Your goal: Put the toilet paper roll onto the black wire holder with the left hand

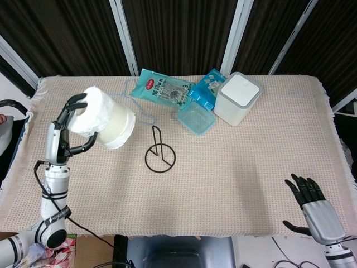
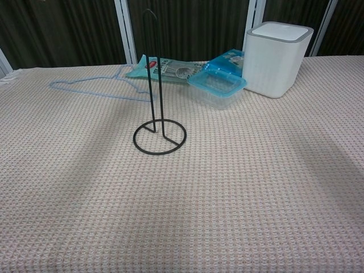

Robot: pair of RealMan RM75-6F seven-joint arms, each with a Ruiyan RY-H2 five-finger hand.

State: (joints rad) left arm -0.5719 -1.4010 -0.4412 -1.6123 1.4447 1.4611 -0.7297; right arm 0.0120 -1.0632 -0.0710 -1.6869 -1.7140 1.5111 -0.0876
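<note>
My left hand [image 1: 66, 129] grips the white toilet paper roll [image 1: 107, 123] and holds it high above the table, tilted, up and to the left of the holder. The black wire holder [image 1: 159, 151] stands upright on the cloth, its ring base and tall post [image 2: 152, 85] plain in the chest view. Neither the roll nor the left hand shows in the chest view. My right hand [image 1: 312, 210] hangs open over the table's front right corner, fingers spread, holding nothing.
A pale blue wire hanger [image 2: 99, 88] lies behind and left of the holder. At the back are a teal packet [image 1: 162, 89], a clear blue-lidded box [image 1: 196, 116] and a white square bin [image 1: 237, 98]. A woven beige cloth [image 1: 234, 178] covers the table.
</note>
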